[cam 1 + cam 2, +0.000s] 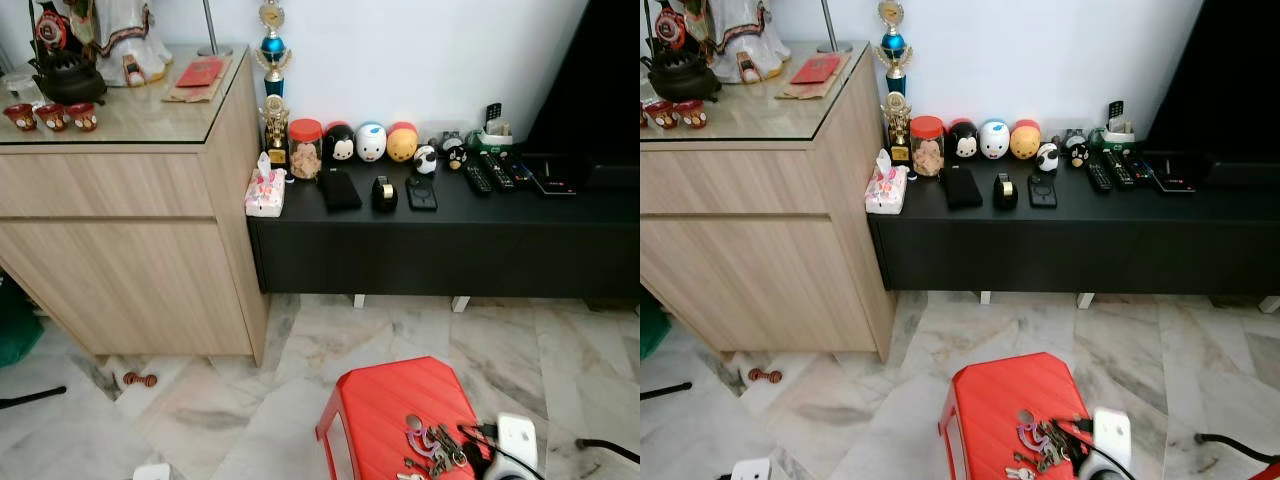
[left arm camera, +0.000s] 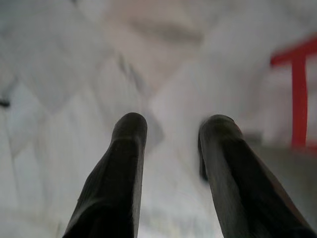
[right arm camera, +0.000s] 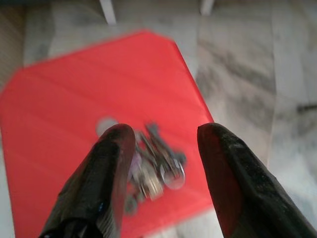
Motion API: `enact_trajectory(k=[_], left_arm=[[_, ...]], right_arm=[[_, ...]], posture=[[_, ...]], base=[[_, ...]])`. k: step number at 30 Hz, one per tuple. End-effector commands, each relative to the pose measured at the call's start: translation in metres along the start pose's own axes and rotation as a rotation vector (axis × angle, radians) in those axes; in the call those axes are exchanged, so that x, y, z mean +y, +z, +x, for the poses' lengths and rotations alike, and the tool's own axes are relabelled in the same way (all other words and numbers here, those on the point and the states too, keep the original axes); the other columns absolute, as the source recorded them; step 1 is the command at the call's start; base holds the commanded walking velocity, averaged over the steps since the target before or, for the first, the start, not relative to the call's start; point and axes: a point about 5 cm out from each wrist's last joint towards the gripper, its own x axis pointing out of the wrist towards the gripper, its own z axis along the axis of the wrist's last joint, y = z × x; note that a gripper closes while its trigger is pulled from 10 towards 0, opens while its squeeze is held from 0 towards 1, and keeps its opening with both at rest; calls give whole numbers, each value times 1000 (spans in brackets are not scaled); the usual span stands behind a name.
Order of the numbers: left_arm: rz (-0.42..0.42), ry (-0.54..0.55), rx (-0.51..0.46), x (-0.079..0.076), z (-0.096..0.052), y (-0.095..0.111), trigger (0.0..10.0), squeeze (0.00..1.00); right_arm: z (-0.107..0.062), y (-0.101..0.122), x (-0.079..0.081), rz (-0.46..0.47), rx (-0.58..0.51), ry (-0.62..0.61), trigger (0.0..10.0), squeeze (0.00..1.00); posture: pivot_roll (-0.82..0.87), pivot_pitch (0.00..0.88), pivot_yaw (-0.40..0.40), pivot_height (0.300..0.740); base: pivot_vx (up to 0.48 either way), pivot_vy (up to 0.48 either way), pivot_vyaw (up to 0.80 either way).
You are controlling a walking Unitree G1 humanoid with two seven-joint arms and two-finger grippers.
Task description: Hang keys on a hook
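No text legible — labels too small

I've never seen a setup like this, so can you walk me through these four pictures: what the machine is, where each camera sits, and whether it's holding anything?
This is a walking humanoid robot with two arms, each ending in a gripper of two long black fingers. The two wide pictures come from a stereo camera on its head, looking forward and down. They show a red stool on a marble floor with a bunch of keys lying on it, a black low cabinet lined with small toys and remote controls, and a wooden cabinet beside it. The other two pictures come from cameras on the wrists. The right gripper hangs open just above the keys, not yet holding them. The left gripper is open over bare floor, holding nothing.
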Motion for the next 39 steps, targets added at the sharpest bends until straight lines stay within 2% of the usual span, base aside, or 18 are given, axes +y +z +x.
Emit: enact_trajectory(k=[1, 5, 7, 10, 13, 18, 22, 24, 29, 32, 36, 39], left_arm=[[-14, 14, -270, 10, 8, 59, 10000, 0], [-25, -10, -331, 8, 6, 65, 10000, 0], [-23, -15, -294, 5, 7, 59, 10000, 0], [-2, -20, -194, -2, 6, 38, 10000, 0], [2, -19, -157, -4, 5, 30, 10000, 0], [9, -23, -90, -9, 2, 14, 10000, 0], [17, -35, -34, -12, 0, 4, 10000, 0], [64, -58, 19, -15, 0, -3, 10000, 0], [68, -56, 44, -17, -1, -7, 10000, 0], [67, -59, 60, -17, -2, -9, 10000, 0], [75, -56, 103, -9, -4, -17, 10000, 0], [76, -46, 155, -2, -8, -29, 10000, 0]], right_arm=[[1, 9, -1, 16, -60, 3, 10000, 0], [1, 22, -3, 29, -138, 21, 10000, 0], [1, 20, -2, 11, -133, 19, 10000, 0], [-1, 8, 1, -9, -83, 24, 10000, 0], [-1, 6, 3, -10, -74, 40, 10000, 0], [-3, -4, 3, -33, -10, 55, 10000, 0], [-5, -13, 2, -94, 48, 28, 10000, 0], [-6, -20, -1, -107, 88, 7, 10000, 0], [-8, -25, 0, -112, 122, 22, 10000, 0], [-8, -28, 0, -85, 137, 33, 10000, 0], [-13, -36, -6, -68, 177, 40, 10000, 0], [-17, -40, -20, -77, 199, 17, 10000, 0]], posture=[[-24, 0, -53, 740], [-27, 0, -56, 740], [-27, 0, -57, 740], [-33, 0, -62, 740], [-33, 0, -62, 740], [-44, 0, -64, 740], [-45, 0, -65, 740], [-28, 0, -73, 740], [-28, 0, -75, 740], [-27, 0, -75, 740], [-29, 0, -75, 740], [-30, 0, -77, 740]], base=[[0, 0, 0], [0, 0, 0], [0, 0, 0], [0, 0, 0], [0, 0, 0], [0, -423, 0], [0, -430, 0], [0, -332, 778], [0, -58, 800], [0, 0, 0], [0, 0, 0], [0, 0, 0]])
